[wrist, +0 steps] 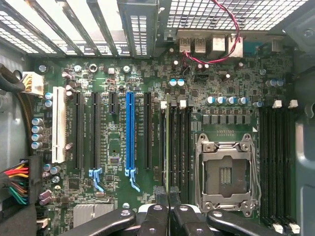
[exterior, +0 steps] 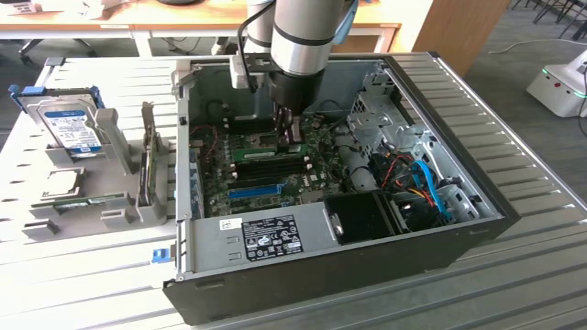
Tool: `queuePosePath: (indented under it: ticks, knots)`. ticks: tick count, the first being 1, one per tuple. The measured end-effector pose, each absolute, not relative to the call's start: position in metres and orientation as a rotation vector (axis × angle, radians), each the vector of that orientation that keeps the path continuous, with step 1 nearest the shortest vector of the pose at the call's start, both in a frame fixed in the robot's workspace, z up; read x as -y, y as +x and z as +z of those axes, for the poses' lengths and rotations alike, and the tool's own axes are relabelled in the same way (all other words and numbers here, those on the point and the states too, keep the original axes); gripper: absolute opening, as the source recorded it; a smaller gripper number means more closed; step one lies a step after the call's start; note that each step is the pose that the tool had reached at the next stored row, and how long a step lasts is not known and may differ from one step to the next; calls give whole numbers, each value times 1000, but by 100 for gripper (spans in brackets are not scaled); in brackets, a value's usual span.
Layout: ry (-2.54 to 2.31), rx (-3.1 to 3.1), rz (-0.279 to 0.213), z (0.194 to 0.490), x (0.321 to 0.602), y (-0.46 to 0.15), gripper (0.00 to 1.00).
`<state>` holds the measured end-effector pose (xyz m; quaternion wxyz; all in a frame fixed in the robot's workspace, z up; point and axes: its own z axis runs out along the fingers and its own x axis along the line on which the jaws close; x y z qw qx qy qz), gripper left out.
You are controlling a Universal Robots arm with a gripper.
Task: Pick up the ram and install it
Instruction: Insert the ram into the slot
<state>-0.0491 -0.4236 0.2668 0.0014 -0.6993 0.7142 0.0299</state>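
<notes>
Wrist view: thin green ram (wrist: 167, 147) stands on edge in the first long black slot, beside the square steel CPU socket (wrist: 225, 172). Black fingers (wrist: 160, 196) are closed together, tips at the stick's end. Can't tell if they pinch it. Blue slot (wrist: 130, 132) sits well apart.

**No Legible Text in Either View**

No wording, brand or number can be made out. A white label (exterior: 271, 237), printed with black blocks and small marks, is carried on the grey metal cover (exterior: 213, 240) inside the open computer case (exterior: 367, 271) at mid-counter. A blue-and-white label (exterior: 73, 130) is borne by the hard drive (exterior: 51, 110), stood near the counter's (exterior: 532, 275) edge at the exterior view's left. White lettering (wrist: 139, 142) is printed on the motherboard (wrist: 221, 73) beside the blue slot (wrist: 130, 132), too fine to be read.
</notes>
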Motion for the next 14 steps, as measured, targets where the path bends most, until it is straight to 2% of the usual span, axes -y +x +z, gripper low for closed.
queuePosePath:
  ticks: [14]
  knots:
    - [-2195,-2242,94,264,423,-44,12]
